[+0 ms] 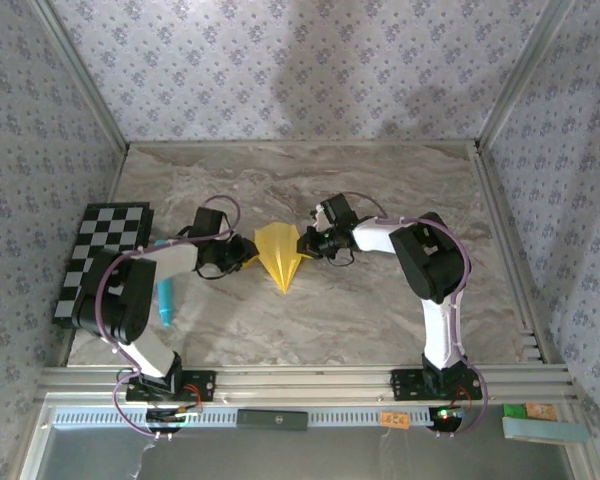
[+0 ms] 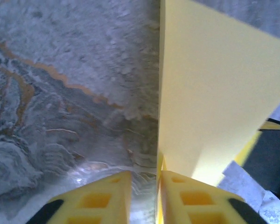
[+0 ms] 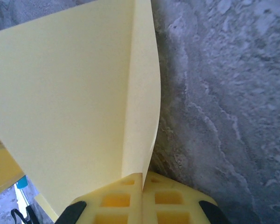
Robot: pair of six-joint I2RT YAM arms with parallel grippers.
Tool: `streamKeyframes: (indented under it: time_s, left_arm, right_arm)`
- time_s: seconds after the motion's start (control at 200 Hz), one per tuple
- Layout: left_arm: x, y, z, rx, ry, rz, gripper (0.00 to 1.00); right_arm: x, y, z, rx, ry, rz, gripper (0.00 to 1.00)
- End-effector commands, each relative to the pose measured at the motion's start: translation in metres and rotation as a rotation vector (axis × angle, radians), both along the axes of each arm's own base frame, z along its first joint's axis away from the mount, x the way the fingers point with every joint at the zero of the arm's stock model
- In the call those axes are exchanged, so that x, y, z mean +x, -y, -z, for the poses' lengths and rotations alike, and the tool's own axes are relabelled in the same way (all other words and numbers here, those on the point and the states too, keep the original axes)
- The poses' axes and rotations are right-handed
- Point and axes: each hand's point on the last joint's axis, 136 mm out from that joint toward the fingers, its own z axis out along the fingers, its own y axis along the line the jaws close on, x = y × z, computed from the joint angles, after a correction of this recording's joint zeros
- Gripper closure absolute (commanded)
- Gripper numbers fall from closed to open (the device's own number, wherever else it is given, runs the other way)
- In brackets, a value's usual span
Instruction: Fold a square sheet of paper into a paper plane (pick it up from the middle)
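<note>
The yellow paper (image 1: 280, 256) lies mid-table as a pointed kite shape with a centre crease, its tip toward the near edge. My left gripper (image 1: 243, 259) is at its left edge. In the left wrist view its fingers (image 2: 143, 175) stand slightly apart with marble showing in the gap, and the paper (image 2: 214, 93) rises along the inner face of the right finger. My right gripper (image 1: 310, 243) is at the paper's right edge. In the right wrist view it (image 3: 142, 177) is shut, pinching a raised flap of the paper (image 3: 74, 102).
A black-and-white checkered board (image 1: 105, 250) lies at the table's left edge. A blue-tipped pen (image 1: 166, 296) lies beside the left arm. Patterned walls enclose the marble table (image 1: 380, 310) on three sides.
</note>
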Motion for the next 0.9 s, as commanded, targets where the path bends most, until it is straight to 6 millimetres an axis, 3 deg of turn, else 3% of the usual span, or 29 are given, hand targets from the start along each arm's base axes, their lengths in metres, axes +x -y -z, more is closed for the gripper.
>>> streamKeyframes:
  time_s: [0.0,0.12,0.3,0.895]
  left_arm:
    - [0.002,0.003,-0.031,-0.003,0.065,0.003,0.72]
    - [-0.009,0.015,-0.038,-0.022,0.073,0.024,0.71]
    - [-0.021,0.038,-0.032,-0.036,0.055,0.077,0.76]
    - [-0.017,0.061,-0.012,-0.079,-0.017,0.103,0.77]
  right_arm:
    - [0.001,-0.002,-0.013,0.013,0.011,0.016,0.94]
    - [-0.001,-0.004,-0.014,0.013,0.009,0.015,0.94]
    - [-0.001,-0.005,-0.013,0.012,0.004,0.015,0.94]
    - [0.0,-0.005,-0.016,0.019,0.006,0.007,0.94]
